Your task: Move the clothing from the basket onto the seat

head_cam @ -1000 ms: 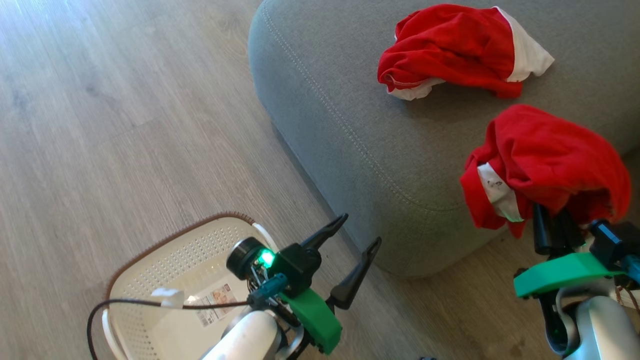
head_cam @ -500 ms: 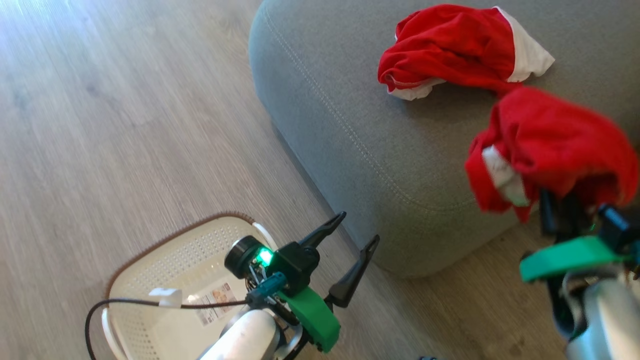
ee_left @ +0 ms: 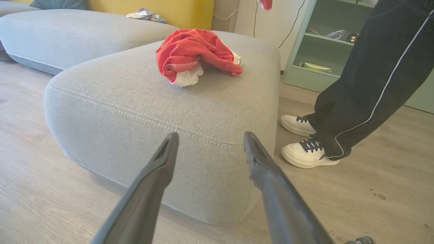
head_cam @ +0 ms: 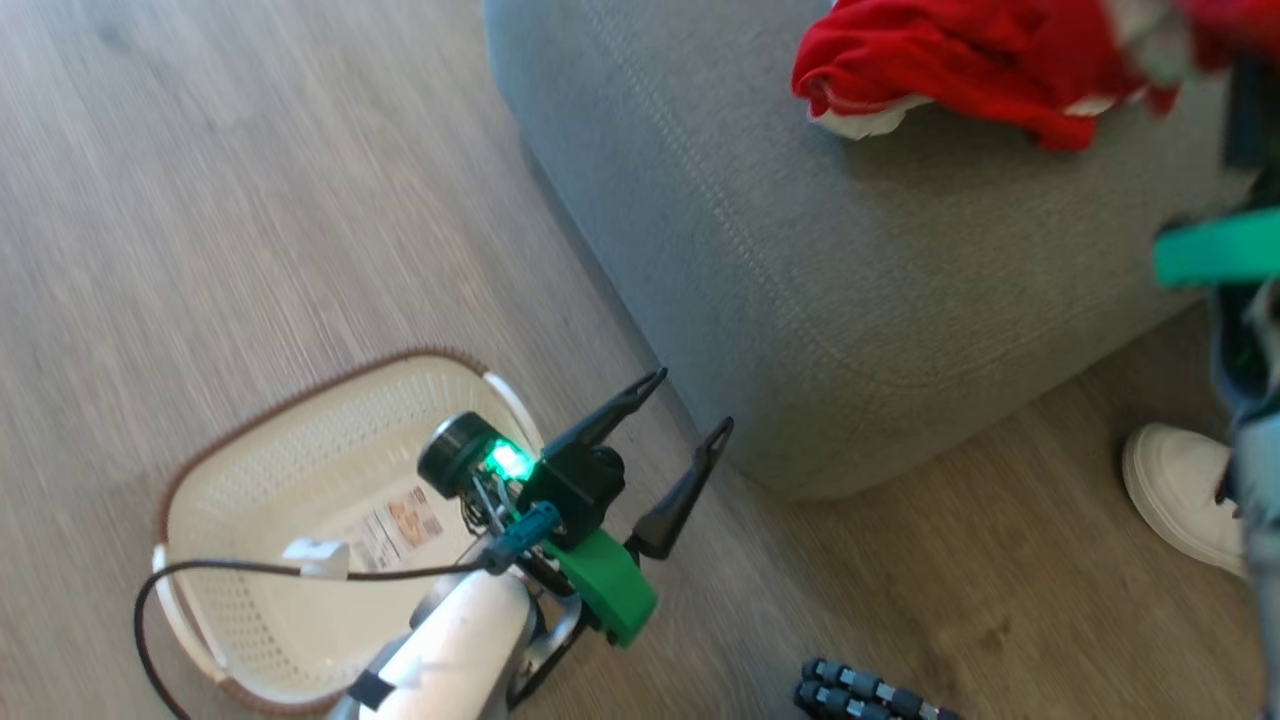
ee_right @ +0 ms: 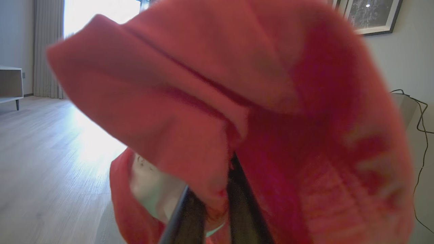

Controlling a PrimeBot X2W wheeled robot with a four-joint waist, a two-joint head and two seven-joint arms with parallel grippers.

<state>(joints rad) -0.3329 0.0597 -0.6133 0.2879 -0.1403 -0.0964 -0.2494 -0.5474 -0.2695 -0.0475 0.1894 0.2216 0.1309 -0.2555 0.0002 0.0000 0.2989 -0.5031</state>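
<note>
One red garment with white trim (head_cam: 940, 70) lies crumpled on the grey sofa seat (head_cam: 850, 300); the left wrist view shows it (ee_left: 195, 54) on top of the sofa (ee_left: 162, 112). The second red garment (ee_right: 237, 101) drapes over my right gripper (ee_right: 217, 206), which is shut on it. In the head view it is a blur (head_cam: 1200, 25) at the top right, above the sofa. The cream basket (head_cam: 330, 382) stands on the floor at the lower left, holding just its paper label (head_cam: 395, 518). My left gripper (head_cam: 690, 405) hangs open with nothing in it between basket and sofa.
A person in dark trousers (ee_left: 373, 78) and white shoes (ee_left: 307, 154) stands to the right of the sofa; one shoe (head_cam: 1185, 495) shows in the head view. A dark ribbed object (head_cam: 860, 690) lies on the wooden floor. A green shelf unit (ee_left: 318, 40) stands behind.
My right gripper has lifted the red garment up and away, to the picture's top right over the sofa. The head camera has shifted, bringing a shoe into view. The left gripper stays open.
</note>
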